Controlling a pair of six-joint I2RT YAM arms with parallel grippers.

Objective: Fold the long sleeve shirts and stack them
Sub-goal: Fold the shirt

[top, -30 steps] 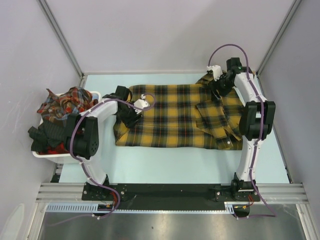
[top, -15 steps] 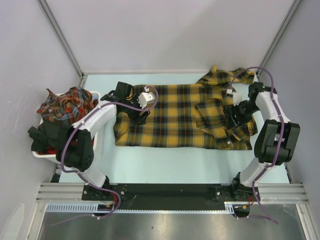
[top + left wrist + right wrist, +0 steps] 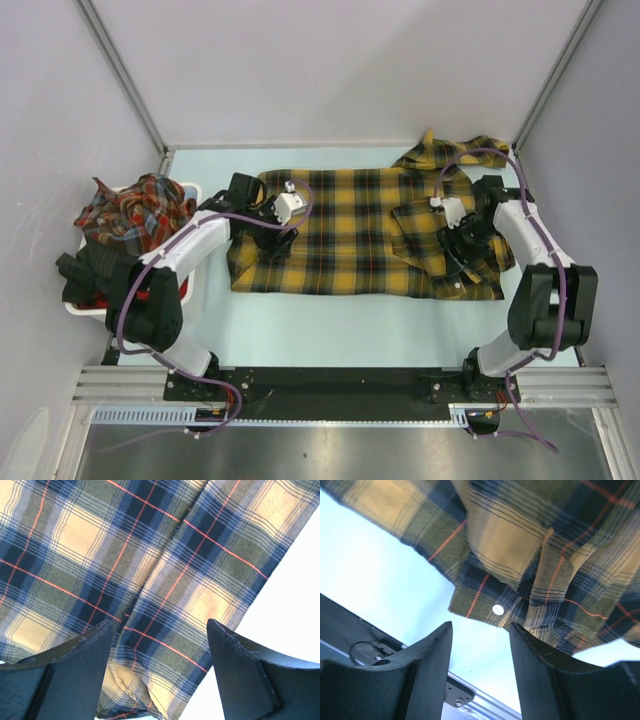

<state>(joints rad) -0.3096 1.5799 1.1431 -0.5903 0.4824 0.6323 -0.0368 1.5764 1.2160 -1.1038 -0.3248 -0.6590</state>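
A mustard-yellow plaid long sleeve shirt [image 3: 350,230] lies spread flat across the table, and one bunched part [image 3: 450,150] of it sits at the back right corner. Over the shirt's left edge, my left gripper [image 3: 266,236] is open; the left wrist view shows its jaws wide apart over flat plaid cloth [image 3: 165,570] with nothing between them. My right gripper [image 3: 460,250] hovers over the shirt's right side and is open too. A cuff with a white button [image 3: 497,610] lies just beyond its fingertips, untouched. Red-toned plaid shirts [image 3: 135,205] are heaped in a bin on the left.
The white bin [image 3: 75,308] stands at the table's left edge, beside the left arm. Pale blue table [image 3: 330,325] shows in front of the shirt. Grey walls and metal frame posts close in the back and sides.
The left gripper opened wider over the shirt's left edge, staying almost in place. The right arm swung from the back right corner toward the front, over the shirt's right side.
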